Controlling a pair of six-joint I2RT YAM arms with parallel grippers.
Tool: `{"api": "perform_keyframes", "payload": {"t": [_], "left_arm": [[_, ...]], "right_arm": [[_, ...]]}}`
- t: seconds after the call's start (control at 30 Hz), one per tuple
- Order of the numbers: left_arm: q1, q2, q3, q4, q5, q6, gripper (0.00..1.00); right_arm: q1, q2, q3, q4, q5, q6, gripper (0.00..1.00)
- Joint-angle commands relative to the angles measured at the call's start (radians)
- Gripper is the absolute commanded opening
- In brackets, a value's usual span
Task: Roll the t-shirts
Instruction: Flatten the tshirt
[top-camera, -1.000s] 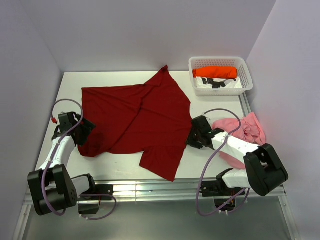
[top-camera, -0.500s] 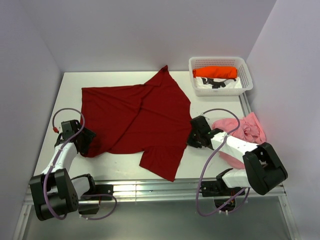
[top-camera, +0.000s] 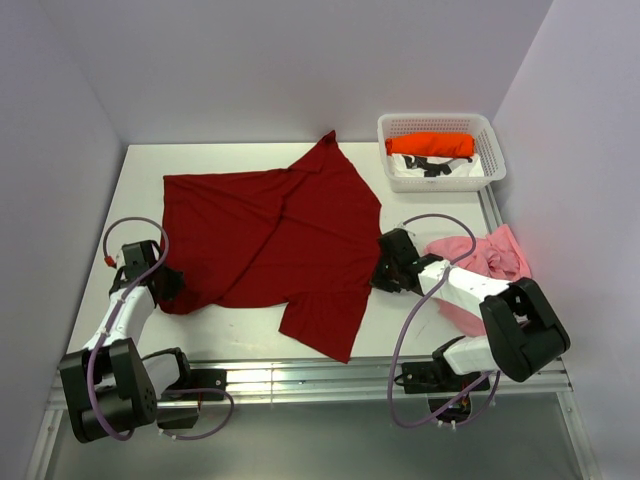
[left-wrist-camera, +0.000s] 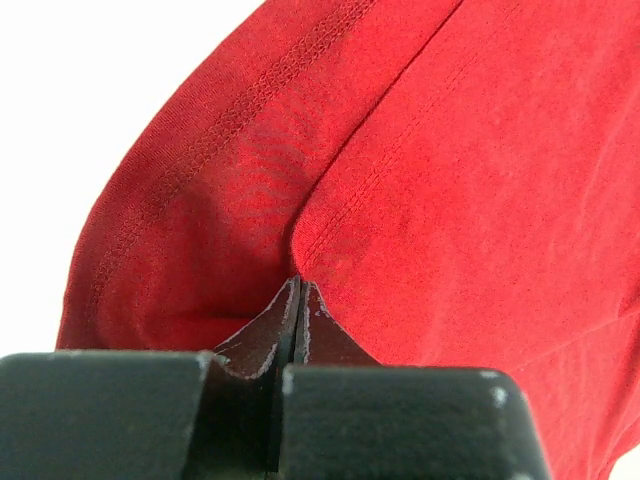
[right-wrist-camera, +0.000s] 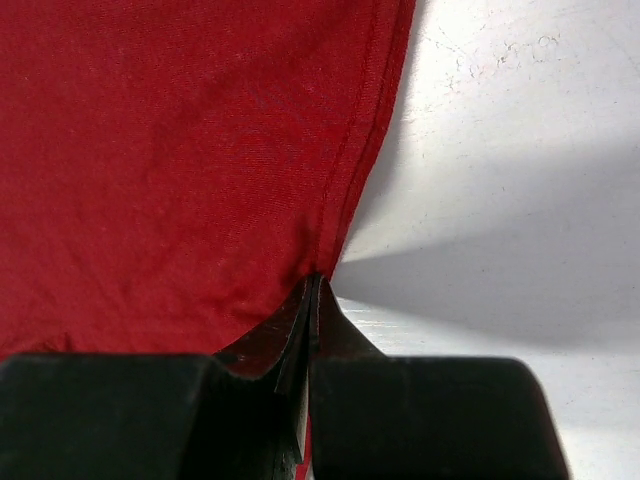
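A dark red t-shirt (top-camera: 270, 235) lies spread flat across the middle of the table. My left gripper (top-camera: 170, 285) is shut on its near-left edge, by the bottom hem; in the left wrist view the jaws (left-wrist-camera: 298, 288) pinch the red cloth (left-wrist-camera: 450, 180) at a seam. My right gripper (top-camera: 380, 275) is shut on the shirt's right edge; the right wrist view shows the gripper (right-wrist-camera: 315, 282) closed on the hem of the red fabric (right-wrist-camera: 170, 150). A pale pink t-shirt (top-camera: 495, 258) lies crumpled at the right, partly under the right arm. A bright orange t-shirt (top-camera: 432, 144) lies rolled in the basket.
A white lattice basket (top-camera: 440, 121) stands at the back right corner, holding the orange roll and some white and black items. Walls close in the table on the left, back and right. A metal rail (top-camera: 300, 375) runs along the near edge.
The left gripper slid a little nearer and closed on the red shirt's left edge. The right gripper shut on the shirt's right edge and shifted slightly left.
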Motion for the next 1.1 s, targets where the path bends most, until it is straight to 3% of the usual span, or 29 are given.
{"api": "perform_keyframes", "payload": {"t": [0.0,0.37,0.63,1.07], "left_arm": [[0.0,-0.03,0.004,0.007,-0.019,0.002,0.0],[0.02,-0.019,0.113,-0.06,-0.145,0.016,0.0],[0.105,0.011,0.145,-0.034,-0.141,0.055,0.0],[0.128,0.137,0.211,0.056,-0.13,0.088,0.0]], "right_arm": [[0.006,0.008,0.012,-0.015,0.015,-0.018,0.0],[0.006,0.003,0.0,-0.013,0.017,-0.011,0.0],[0.002,0.006,-0.008,-0.022,0.021,-0.011,0.0],[-0.006,-0.032,-0.001,-0.082,0.058,-0.009,0.0]]}}
